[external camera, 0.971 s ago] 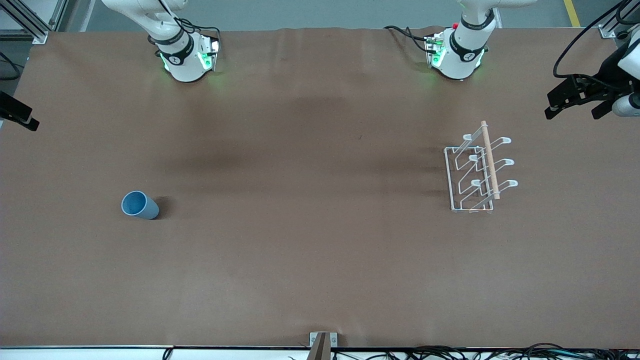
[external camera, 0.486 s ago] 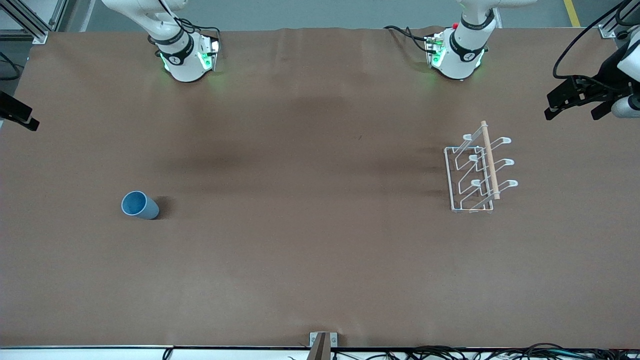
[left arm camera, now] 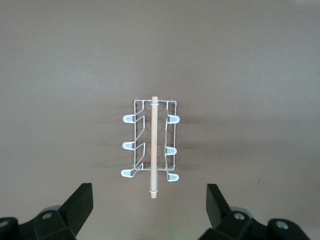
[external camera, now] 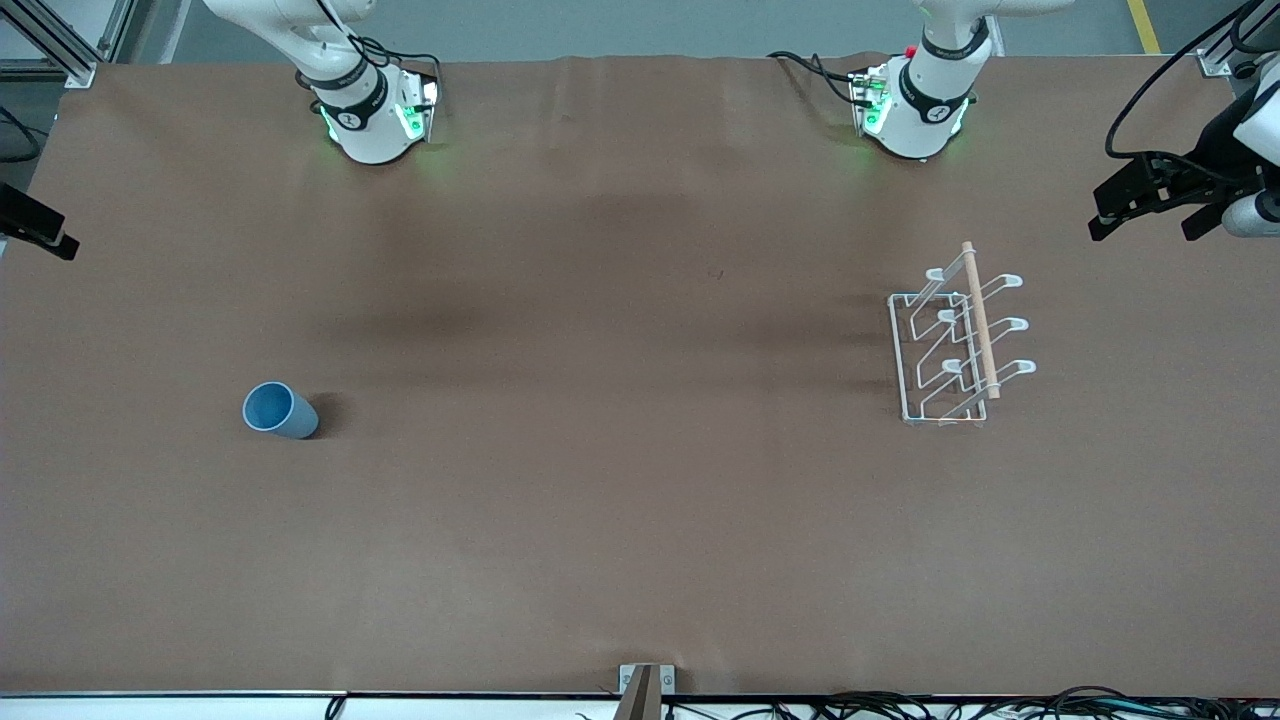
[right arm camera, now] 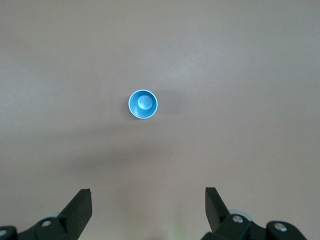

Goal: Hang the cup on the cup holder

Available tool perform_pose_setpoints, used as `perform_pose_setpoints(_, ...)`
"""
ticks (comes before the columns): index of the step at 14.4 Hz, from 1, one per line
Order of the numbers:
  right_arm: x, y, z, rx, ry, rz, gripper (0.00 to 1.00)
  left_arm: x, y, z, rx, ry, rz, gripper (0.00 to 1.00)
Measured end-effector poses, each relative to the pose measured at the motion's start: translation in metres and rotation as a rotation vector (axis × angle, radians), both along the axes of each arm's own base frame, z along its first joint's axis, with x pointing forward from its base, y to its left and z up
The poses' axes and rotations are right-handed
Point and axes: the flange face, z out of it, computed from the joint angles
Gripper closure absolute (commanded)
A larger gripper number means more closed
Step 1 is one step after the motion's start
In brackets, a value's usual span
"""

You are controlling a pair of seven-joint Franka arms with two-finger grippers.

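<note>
The light-blue cup (external camera: 280, 410) stands upright, mouth up, on the brown table toward the right arm's end; it also shows in the right wrist view (right arm camera: 143, 104). The white wire cup holder (external camera: 950, 345) with a wooden rod on top stands toward the left arm's end and shows in the left wrist view (left arm camera: 151, 147). My left gripper (external camera: 1145, 222) hangs high over the table's edge at the left arm's end, open and empty (left arm camera: 150, 187). My right gripper (external camera: 40, 232) hangs high over the edge at the right arm's end, open and empty (right arm camera: 148, 190).
The table (external camera: 620, 480) is covered in brown paper. The two arm bases (external camera: 372, 115) (external camera: 912, 110) stand along the edge farthest from the front camera. A small metal bracket (external camera: 646, 682) sits at the edge nearest the front camera.
</note>
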Motion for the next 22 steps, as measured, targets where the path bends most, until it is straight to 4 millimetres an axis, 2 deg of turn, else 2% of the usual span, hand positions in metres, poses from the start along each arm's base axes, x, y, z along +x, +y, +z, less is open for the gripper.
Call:
perform_pose_setpoints(2,0.002,-0.011,-0.019,0.005,0.033,0.008,0.0,0.001,0.0,-0.001,0.0,0.003,0.0,0.0)
perform_pose_setpoints(4,0.013,-0.011,-0.052,0.005,0.04,0.02,0.0,0.001,0.0,-0.002,0.0,0.005,0.0,0.0)
perform_pose_setpoints(8,0.037,0.007,-0.149,0.0,0.037,0.063,0.0,0.002,0.0,-0.004,0.0,0.008,0.0,0.0)
perform_pose_setpoints(10,0.045,0.01,-0.196,-0.004,0.042,0.071,0.0,0.003,0.0,-0.005,0.0,0.009,0.0,0.0)
perform_pose_setpoints(13,0.055,0.006,-0.261,-0.013,0.022,0.104,0.0,0.003,0.0,-0.005,0.0,0.009,0.0,0.0)
perform_pose_setpoints(16,0.052,-0.003,-0.32,-0.025,-0.016,0.12,0.0,0.003,0.0,-0.005,0.001,0.009,0.0,0.0)
perform_pose_setpoints(18,0.051,-0.004,-0.346,-0.029,-0.017,0.122,0.0,0.003,0.0,-0.005,0.0,0.009,0.0,0.0)
perform_pose_setpoints(22,0.055,-0.004,-0.378,-0.036,-0.023,0.129,0.0,0.003,0.0,-0.005,0.0,0.009,0.0,0.0)
